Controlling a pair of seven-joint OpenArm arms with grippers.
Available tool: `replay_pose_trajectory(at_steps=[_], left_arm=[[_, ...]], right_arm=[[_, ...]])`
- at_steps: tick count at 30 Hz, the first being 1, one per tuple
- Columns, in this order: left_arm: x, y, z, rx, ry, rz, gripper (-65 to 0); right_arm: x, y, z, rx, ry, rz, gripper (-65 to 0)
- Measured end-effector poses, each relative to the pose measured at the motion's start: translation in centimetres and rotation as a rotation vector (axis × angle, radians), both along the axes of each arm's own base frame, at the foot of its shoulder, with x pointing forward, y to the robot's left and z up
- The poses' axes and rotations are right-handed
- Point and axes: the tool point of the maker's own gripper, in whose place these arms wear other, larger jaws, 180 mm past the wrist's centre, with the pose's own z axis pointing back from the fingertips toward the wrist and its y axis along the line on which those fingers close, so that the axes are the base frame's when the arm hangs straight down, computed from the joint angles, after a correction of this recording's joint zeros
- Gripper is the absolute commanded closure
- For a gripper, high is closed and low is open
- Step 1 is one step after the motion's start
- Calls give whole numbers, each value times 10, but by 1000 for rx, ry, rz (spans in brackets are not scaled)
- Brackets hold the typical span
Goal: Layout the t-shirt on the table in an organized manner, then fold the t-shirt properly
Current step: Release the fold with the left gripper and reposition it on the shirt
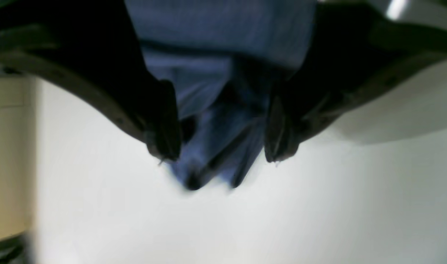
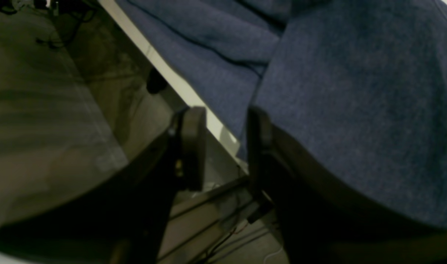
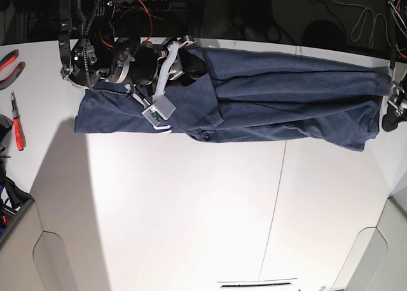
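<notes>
Two arms are working at the far edge of the table [image 3: 191, 208], where the t-shirt [image 3: 273, 97] is lying stretched in a long band along that edge, bunched into lengthwise folds. The left gripper [image 1: 221, 157] is moving with its jaws spread wide, a hanging point of blue cloth sitting loose between the fingertips [image 1: 164, 124]; the blur makes it hard to say whether the fabric is touching either one. The right gripper [image 2: 225, 146] is hovering at the table's rim with its jaws parted and nothing pinched, the shirt lying just beside and beneath one finger [image 2: 260, 139].
</notes>
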Motion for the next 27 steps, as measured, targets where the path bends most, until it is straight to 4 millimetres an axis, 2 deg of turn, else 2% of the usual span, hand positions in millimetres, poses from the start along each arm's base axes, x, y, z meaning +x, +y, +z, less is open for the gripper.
replay_pose_trajectory(at_steps=[4,9,15,19,22,27], left_arm=[[-25,9,-13,66,46,19,-396],[-37,19,-11,102,21,63,-396],[-36,11,-16,101,-20,99,-396],[-40,3,-28,153,17,69,-397],[-40,5,-28,175,32,50,-450],[-40,10,-26,185,42,42,-453]], right_arm=[[0,0,0,1,-1,-1,-190],[0,0,0,1,-1,-2,-190],[0,0,0,3,-2,-2,-190],[0,0,0,2,-2,-1,-190],[0,0,0,1,-1,-1,-190],[0,0,0,2,-1,-1,-190]])
